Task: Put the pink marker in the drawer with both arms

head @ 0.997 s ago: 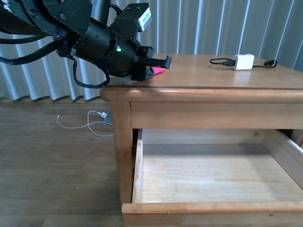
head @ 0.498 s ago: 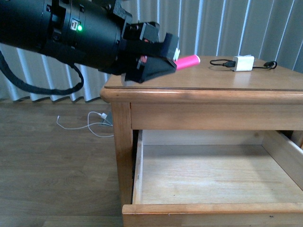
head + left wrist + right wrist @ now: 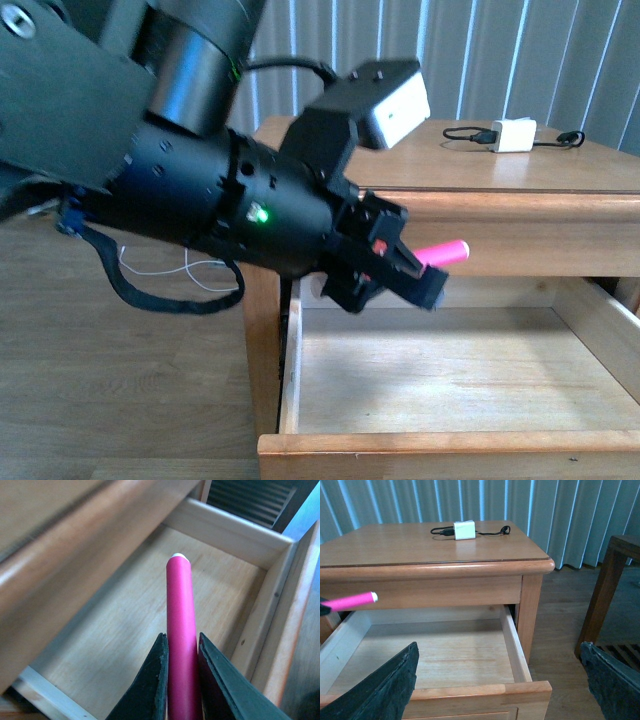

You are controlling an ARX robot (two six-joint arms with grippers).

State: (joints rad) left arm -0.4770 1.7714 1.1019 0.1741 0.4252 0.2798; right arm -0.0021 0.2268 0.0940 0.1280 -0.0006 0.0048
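Left gripper (image 3: 182, 642) clamps the light, stiff, slick pink marker's (image 3: 178, 605) rear under the table's (image 3: 520, 170) front edge; right gripper (image 3: 498, 652) gapes.

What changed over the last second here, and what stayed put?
The left tool, shut on the pink marker, lifted it off the nightstand top and brought it down past the front edge; it now hangs over the open drawer. The drawer stayed open and the white charger did not move.
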